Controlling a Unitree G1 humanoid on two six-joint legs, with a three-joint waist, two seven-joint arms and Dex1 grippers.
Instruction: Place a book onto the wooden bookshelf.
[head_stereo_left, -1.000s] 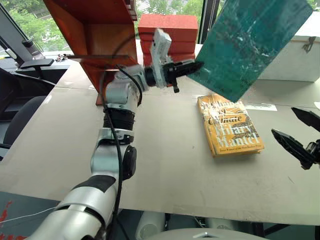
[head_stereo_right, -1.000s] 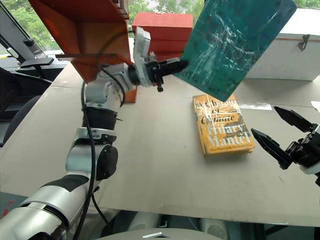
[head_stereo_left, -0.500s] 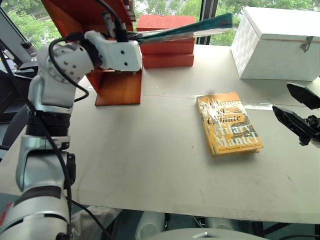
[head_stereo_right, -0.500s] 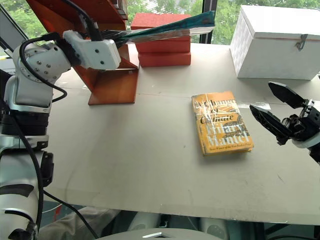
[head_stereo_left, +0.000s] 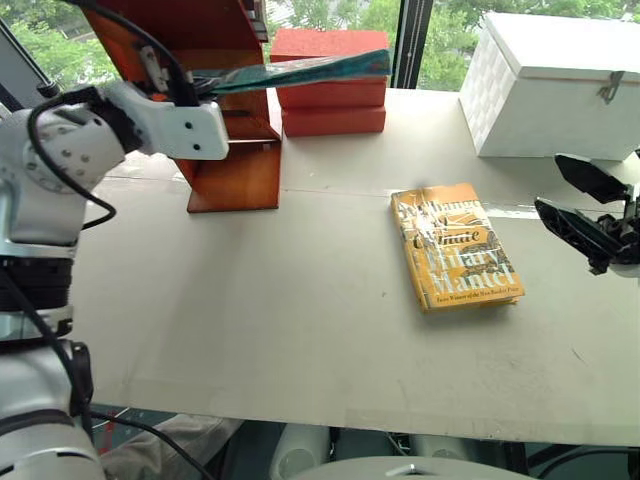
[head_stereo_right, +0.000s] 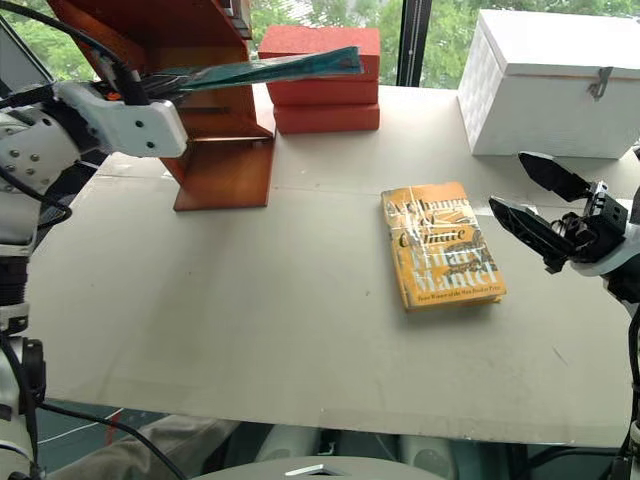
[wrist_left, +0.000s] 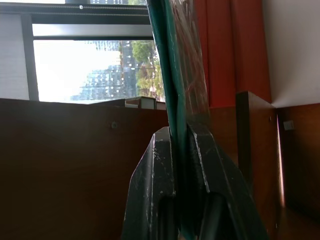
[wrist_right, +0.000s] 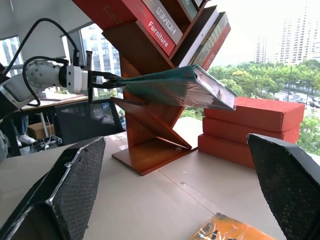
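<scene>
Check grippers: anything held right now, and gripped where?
Left gripper is shut on the book, pinching one edge; the book sticks out roughly flat beside the wooden bookshelf. Right gripper is open, empty.

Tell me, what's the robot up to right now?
Left gripper shut on the book, held flat beside the wooden bookshelf. Right gripper open, holding nothing. Red blocks close behind.

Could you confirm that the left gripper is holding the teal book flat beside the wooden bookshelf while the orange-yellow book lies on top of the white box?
Not quite: the orange-yellow book lies on the table, not on the white box, as the left eye view shows. The left gripper does hold the teal book flat beside the wooden bookshelf.
</scene>
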